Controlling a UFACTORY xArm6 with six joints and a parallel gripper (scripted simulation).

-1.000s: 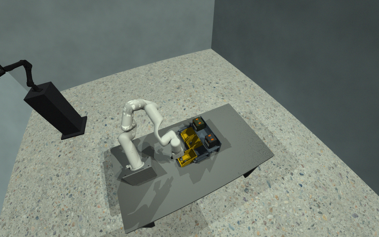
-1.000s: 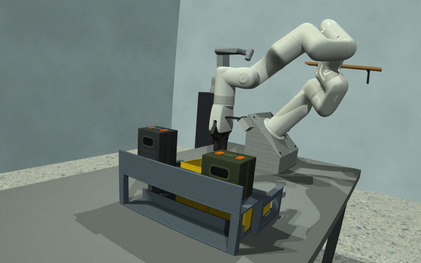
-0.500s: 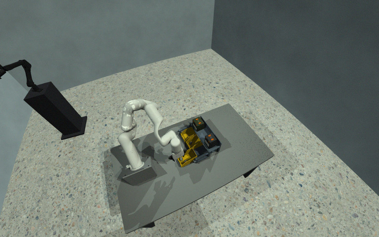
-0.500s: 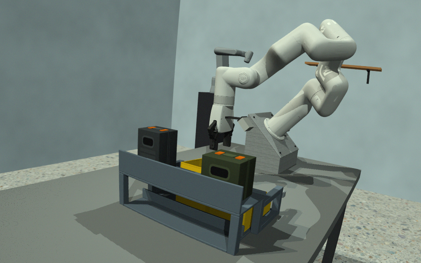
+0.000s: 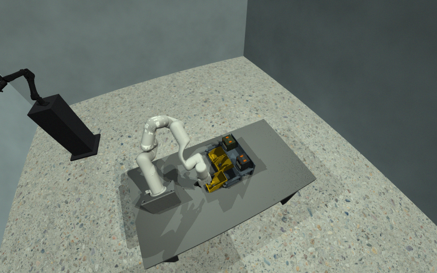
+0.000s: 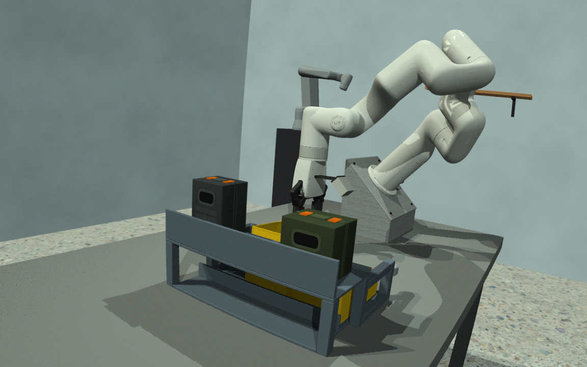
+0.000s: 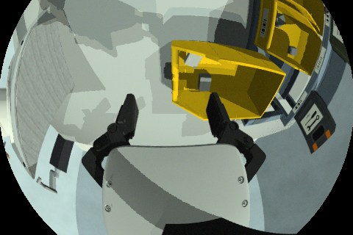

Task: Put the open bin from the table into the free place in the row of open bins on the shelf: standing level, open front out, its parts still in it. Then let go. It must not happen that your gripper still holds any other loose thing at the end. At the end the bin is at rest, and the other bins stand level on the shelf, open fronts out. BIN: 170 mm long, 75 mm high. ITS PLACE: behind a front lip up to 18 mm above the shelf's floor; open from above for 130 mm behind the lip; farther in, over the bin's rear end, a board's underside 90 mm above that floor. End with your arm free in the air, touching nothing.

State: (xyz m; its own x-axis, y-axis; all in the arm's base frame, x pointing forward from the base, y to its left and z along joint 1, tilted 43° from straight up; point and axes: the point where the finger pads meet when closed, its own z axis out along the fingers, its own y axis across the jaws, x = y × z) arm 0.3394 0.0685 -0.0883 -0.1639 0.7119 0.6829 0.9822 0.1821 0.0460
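Across the room's speckled floor stands the grey tabletop [image 5: 247, 207] [image 6: 81, 269], bearing the white arm [image 5: 179, 134] [image 6: 396, 82]. Near the arm's end, the blue-grey shelf [image 5: 252, 169] [image 6: 249, 257] holds two yellow bins and two dark cases. The tool [image 5: 203, 185] [image 6: 307, 207] [image 7: 172, 101] is released, its fingers spread wide. The loose yellow bin [image 5: 216, 183] [image 7: 257, 92] sits outside the row, beside the shelf's front, small grey parts [image 7: 204, 81] inside.

Two bins [image 5: 216, 154] [image 7: 290, 26] on shelf [image 5: 227, 185] [image 6: 252, 255]; third bin [image 5: 216, 182] [image 7: 254, 81] beside them.
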